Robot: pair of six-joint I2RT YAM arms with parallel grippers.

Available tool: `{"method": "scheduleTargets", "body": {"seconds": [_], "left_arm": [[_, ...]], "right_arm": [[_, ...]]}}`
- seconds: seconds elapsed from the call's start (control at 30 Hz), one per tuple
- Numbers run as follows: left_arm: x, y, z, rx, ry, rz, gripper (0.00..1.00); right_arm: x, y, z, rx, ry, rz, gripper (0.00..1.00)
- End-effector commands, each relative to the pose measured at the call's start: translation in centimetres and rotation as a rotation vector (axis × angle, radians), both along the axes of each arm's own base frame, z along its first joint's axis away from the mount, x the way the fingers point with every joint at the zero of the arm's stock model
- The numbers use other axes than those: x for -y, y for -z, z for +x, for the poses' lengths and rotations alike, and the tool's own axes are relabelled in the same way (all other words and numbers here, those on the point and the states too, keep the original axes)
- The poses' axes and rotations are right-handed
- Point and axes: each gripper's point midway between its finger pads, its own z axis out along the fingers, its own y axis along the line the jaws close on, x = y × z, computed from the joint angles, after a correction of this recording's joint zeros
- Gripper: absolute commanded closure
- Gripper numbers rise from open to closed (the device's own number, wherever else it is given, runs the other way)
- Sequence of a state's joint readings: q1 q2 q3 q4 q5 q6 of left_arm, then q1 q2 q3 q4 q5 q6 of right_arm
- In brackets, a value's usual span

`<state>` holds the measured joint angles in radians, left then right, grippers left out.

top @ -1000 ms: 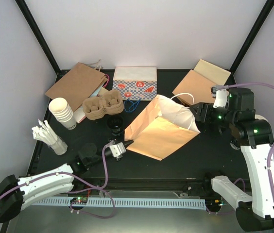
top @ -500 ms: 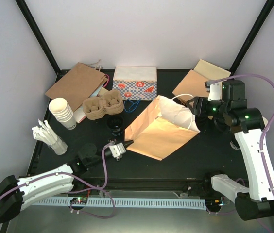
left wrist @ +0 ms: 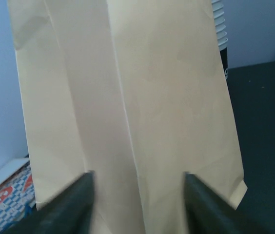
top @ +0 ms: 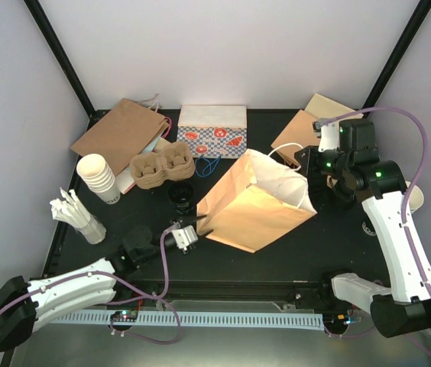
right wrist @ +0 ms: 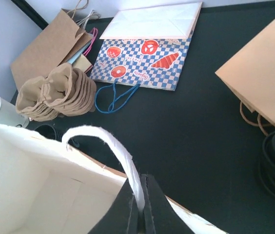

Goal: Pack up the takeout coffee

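Black table (top: 338, 229) under even light, pale lilac walls (top: 223, 46) on three sides, black corner posts (top: 57, 57), slotted rail (top: 238, 317) along near edge.

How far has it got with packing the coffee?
Early days. Done: the paper bag is opened, its mouth up. In hand: the right jaws pinch its white handle, and the left jaws stand open at its side. Left: a black-lidded coffee cup sits outside; no cup shows inside the bag.
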<state>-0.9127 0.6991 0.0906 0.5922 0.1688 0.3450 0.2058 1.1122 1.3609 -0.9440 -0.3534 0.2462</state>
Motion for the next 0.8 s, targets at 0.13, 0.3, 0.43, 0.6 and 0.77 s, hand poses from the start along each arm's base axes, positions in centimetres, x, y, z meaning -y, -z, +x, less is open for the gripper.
{"method": "scheduleTargets", "body": {"seconds": [0.13, 0.3, 0.43, 0.6, 0.77], "left_arm": [[-0.9, -5.2, -0.1, -0.080, -0.023, -0.187, 0.01], [-4.2, -11.1, 3.0, -0.273, -0.257, -0.409, 0.01], [-4.2, -14.5, 2.7, -0.418, -0.254, -0.411, 0.01], [-2.1, -17.1, 2.1, -0.481, -0.193, -0.272, 0.01], [0.4, -17.9, 2.7, -0.464, -0.155, -0.077, 0.01]], "right_arm": [[-1.0, -4.8, 0.9, 0.154, -0.045, -0.054, 0.99], [-3.2, -5.7, 0.1, 0.173, -0.146, -0.091, 0.99], [-5.4, -5.1, -0.6, 0.156, -0.229, -0.124, 0.99], [-7.2, -4.3, -1.1, 0.149, -0.294, -0.133, 0.98], [-8.0, -3.8, -1.8, 0.148, -0.332, -0.129, 0.98]]}}
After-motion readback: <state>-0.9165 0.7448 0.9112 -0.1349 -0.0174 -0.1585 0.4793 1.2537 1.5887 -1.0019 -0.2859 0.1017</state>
